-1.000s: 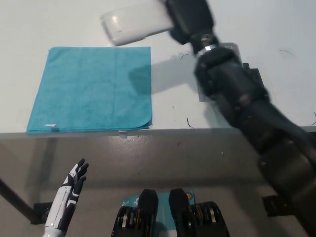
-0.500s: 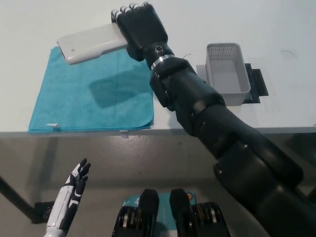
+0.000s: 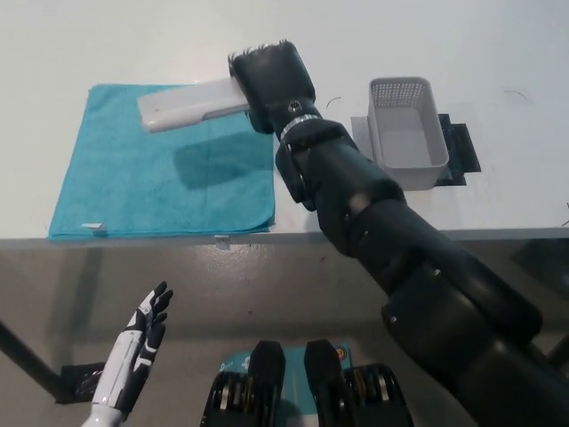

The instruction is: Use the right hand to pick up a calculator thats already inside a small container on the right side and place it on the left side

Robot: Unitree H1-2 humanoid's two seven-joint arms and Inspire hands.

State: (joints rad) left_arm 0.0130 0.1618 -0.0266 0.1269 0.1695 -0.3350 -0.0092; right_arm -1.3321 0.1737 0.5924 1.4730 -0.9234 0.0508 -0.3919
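R arm [image 3: 400, 240]: black, bulky, built of rounded segmented shells w/ a silver ring at the wrist; right hand [image 3: 271, 84] black, blocky, matte. Left hand [image 3: 142, 334]: white forearm shell, mostly black fingers w/ white patches.

Head camera, looking steeply down.

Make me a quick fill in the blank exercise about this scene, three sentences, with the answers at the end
1. The right hand is holding the ____ above the table.
2. The calculator hangs over a cloth whose colour is ____.
3. The small white container now holds ____, while the left hand rests open at the lower left.

Missing words: calculator; teal; nothing
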